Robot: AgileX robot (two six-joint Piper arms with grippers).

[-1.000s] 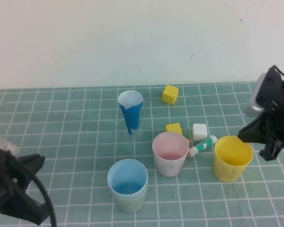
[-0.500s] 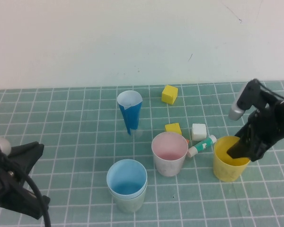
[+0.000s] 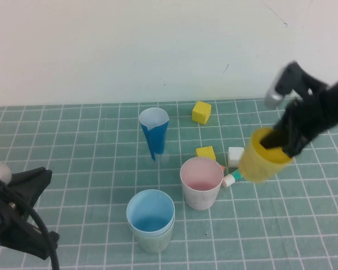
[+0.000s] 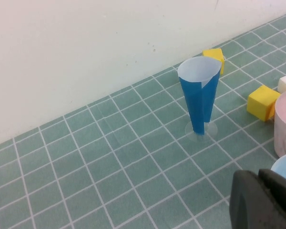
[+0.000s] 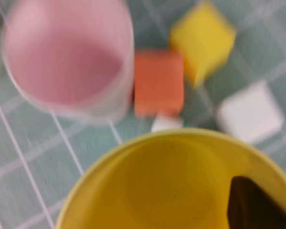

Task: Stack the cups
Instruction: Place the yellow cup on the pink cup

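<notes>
Green gridded mat (image 3: pixel 73 146) covers the table; we work down from it by size.

Right gripper (image 3: pixel 279 143) is up off the mat at the right of the high view, clamped on the rim of the yellow cup (image 3: pixel 260 157), one finger inside the cup wall, as the right wrist view shows it. The cup hangs tilted in the air, clear of the mat, above the small clutter and just beside the pink cup (image 3: pixel 201 183) on its right.

Left gripper (image 4: pixel 264 200) is raised at the near left corner, jaws together, holding nothing, parked near the blue cup.

Light blue cup (image 3: pixel 151 214) is nested in the pale green cup (image 3: pixel 152 241); only the green one's lower wall shows beneath it. We judge that pair done. Pink cup stands alone, upright, empty, between the pair and the lifted cup.

Dark blue paper cone (image 3: pixel 154 135) stands upright behind the cups, well apart from both arms.

Smaller bits: yellow block (image 3: pixel 201 112) near the wall, a second yellow block (image 3: pixel 207 152), a white cube (image 3: pixel 236 156), a small green-and-white tube (image 3: pixel 231 179) partly under the lifted cup.

Our reading: one nesting made, one cup in the air, two joins left. Pink looks the nearest target.
</notes>
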